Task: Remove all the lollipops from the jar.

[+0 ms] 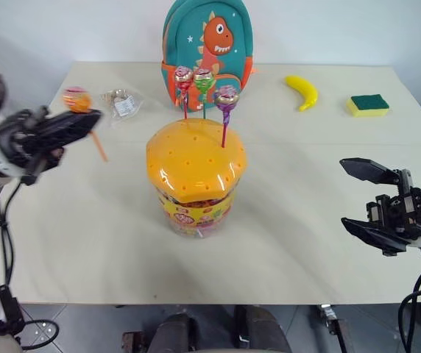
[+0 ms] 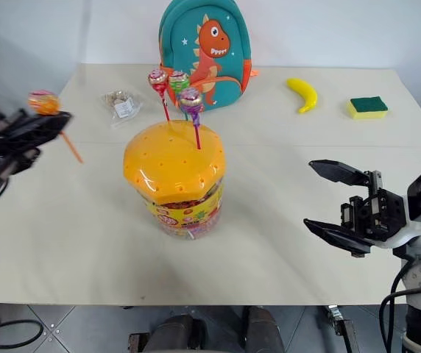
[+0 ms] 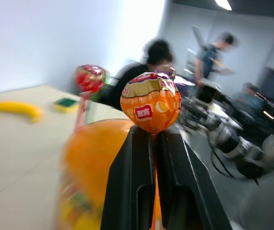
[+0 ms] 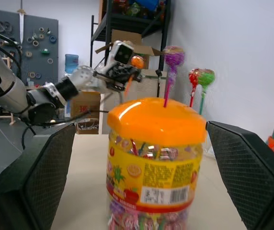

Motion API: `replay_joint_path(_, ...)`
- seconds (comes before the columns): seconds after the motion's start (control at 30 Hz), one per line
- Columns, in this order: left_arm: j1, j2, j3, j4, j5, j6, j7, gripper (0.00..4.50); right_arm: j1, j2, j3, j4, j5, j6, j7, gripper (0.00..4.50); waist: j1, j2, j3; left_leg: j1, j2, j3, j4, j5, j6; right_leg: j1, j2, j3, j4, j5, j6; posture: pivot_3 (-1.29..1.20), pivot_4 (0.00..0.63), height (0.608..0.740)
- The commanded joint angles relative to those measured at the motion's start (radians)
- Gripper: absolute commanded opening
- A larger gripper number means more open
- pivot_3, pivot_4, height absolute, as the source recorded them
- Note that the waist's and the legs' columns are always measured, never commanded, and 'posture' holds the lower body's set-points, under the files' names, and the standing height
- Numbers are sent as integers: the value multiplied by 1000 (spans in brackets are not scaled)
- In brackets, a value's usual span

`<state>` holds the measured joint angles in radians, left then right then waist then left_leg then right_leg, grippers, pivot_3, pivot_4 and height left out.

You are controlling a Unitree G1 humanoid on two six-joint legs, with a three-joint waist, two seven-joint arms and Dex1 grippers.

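On the cream bench (image 1: 284, 220), the jar (image 1: 194, 184) was found upright near the middle, its domed orange lid in place. The teal dinosaur backpack (image 1: 207, 40) stood behind it, well apart from the work. A banana (image 1: 302, 92), a green and yellow sponge (image 1: 367, 104) and a small clear packet (image 1: 122, 103) lay along the far side.

The right tool (image 1: 369, 198) was held beside the jar on the robot's right, jaws spread wide and empty. The left tool (image 1: 67, 126) was observed out to the jar's left, above the bench, clamped shut on the stick just beneath the orange lollipop (image 1: 76, 98), clear of the lid.

Three lollipops were noted upright in the lid's holes: red (image 1: 183, 76), green (image 1: 204, 78) and purple (image 1: 227, 96), close together at the far side.

The step in hand was judged to be setting the orange lollipop down. It is recommended that it be lowered onto open bench well clear of the jar, released only once low, and the stick kept from catching the jaws. One of four was judged removed.
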<state>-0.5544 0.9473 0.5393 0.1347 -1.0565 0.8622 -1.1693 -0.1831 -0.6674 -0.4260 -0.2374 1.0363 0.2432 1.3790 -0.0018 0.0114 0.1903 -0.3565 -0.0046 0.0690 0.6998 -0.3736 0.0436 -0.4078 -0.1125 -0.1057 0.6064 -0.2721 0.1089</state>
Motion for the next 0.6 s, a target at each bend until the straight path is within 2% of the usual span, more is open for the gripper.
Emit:
replay_joint_path(0.03, 108, 23, 153, 72, 42, -43, 63, 30, -36, -11, -11, 39, -12, -16, 38, 4500, 0, 0, 0, 0, 0, 0, 0, 0, 0, 0, -1, 0, 0, 0, 0, 0, 150, 740)
replay_joint_path(0.1, 204, 28, 199, 78, 71, -45, 89, 30, -46, -5, -10, 59, -25, -23, 47, 4500, 0, 0, 0, 0, 0, -1, 0, 0, 0, 0, -2, 2, 0, 0, 0, 0, 150, 740)
replay_joint_path(0.23, 551, 63, 168, 38, 256, -85, 75, 30, -28, 10, -4, 70, -53, -43, 69, 4500, -2, 0, 0, 0, 0, -2, -2, -1, 0, -1, -3, 4, -1, 0, 0, 0, 150, 740)
replay_joint_path(0.33, 678, 74, 133, 23, 327, -71, 112, 30, -15, 16, 7, 75, -77, -62, 90, 4500, 5, -1, 1, -2, 0, -3, -3, -2, -1, -1, -4, 3, -2, -1, -1, 0, 150, 740)
replay_joint_path(0.4, 728, 80, 106, 17, 365, -31, 159, 30, -6, 17, 15, 76, -92, -71, 103, 4500, 8, -1, 1, -2, 0, -5, -2, -2, -1, -1, -5, 3, -2, -1, -1, 0, 150, 740)
replay_joint_path(0.57, 744, 80, 72, -22, 380, 60, 205, 30, 9, 8, 23, 83, -117, -86, 133, 4500, 9, -1, 1, -2, -1, -5, -2, -5, -6, -2, -8, 4, -4, -1, -2, 0, 150, 740)
replay_joint_path(0.6, 755, 88, 62, -33, 380, 79, 196, 272, 10, 6, 18, 85, -118, -86, 133, 4500, 6, -1, 1, -2, -1, -5, -3, -5, -6, -2, -8, 4, -3, -1, -3, 0, 150, 740)
